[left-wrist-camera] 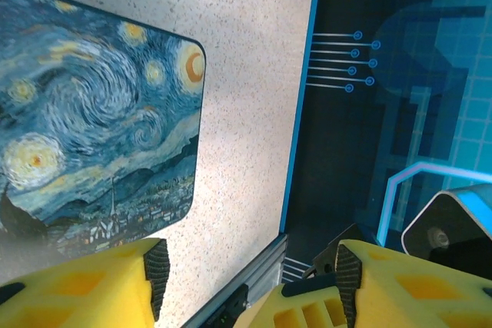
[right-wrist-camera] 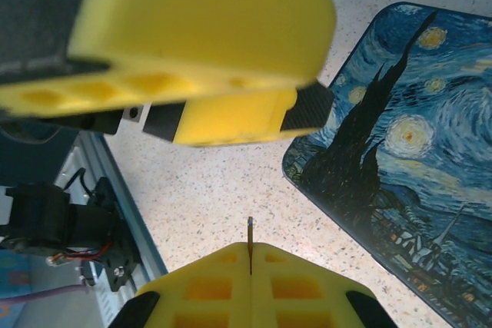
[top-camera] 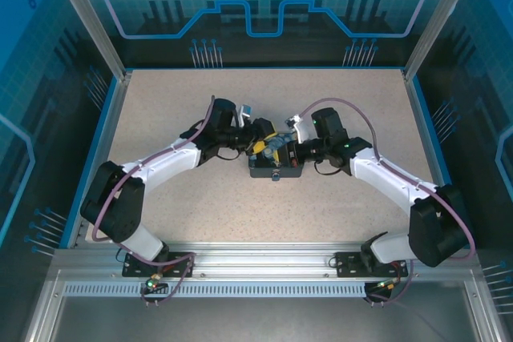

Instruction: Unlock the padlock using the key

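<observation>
While your right hand [right-wrist-camera: 250, 266] clamps the key [right-wrist-camera: 250, 232] over the middle of the tabletop [top-camera: 337, 206], above the painted box [right-wrist-camera: 400, 151], note: thin, stiff, light sliver, probably slippery; grip belongs at its butt, tip protruding. Left hand [left-wrist-camera: 252, 274]: fingers parted, empty.

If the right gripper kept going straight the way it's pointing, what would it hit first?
Probably the left gripper: its yellow finger lies across the path ahead of the key. Depth is unclear, so it might slip past.
</observation>
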